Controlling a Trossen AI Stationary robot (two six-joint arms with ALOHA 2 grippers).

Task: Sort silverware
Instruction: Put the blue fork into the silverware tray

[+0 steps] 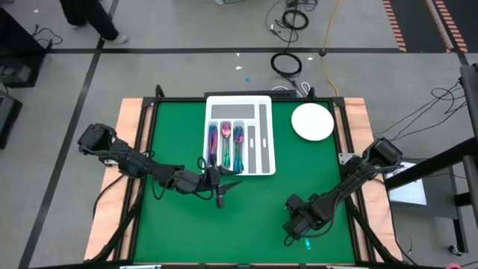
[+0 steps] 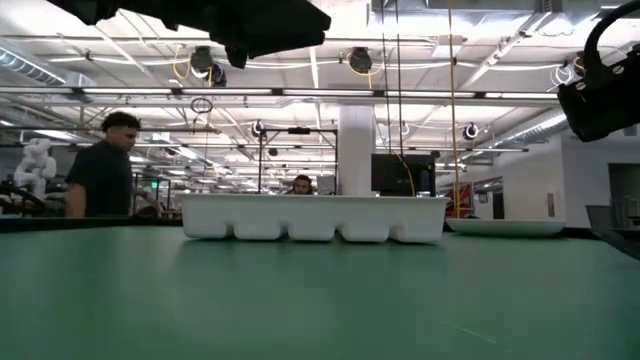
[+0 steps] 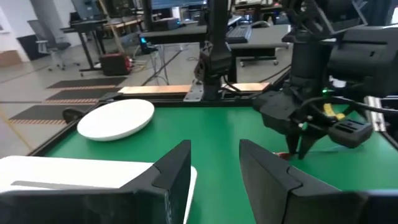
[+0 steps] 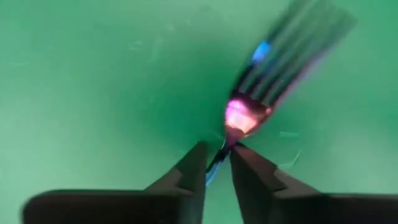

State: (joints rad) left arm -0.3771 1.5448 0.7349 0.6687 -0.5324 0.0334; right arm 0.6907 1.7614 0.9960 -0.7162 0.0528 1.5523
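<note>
green table (image 1: 172, 224) with the white tray (image 1: 263, 134) up top. i've got the right claw (image 4: 216, 160) pinching a fork (image 4: 273, 68) by its neck to carry it trayward; left claw (image 3: 214, 171) waits beside the tray, half open, empty.

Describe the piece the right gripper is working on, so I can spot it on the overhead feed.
On the green table, look at the near right part, well clear of the white tray and the round plate. There the right gripper pinches the handle of an iridescent fork. It is the only loose piece in view; the others lie in the tray.

Overhead cam, table-level cam, two wrist cams (tray (image 1: 239, 134) shared)
</note>
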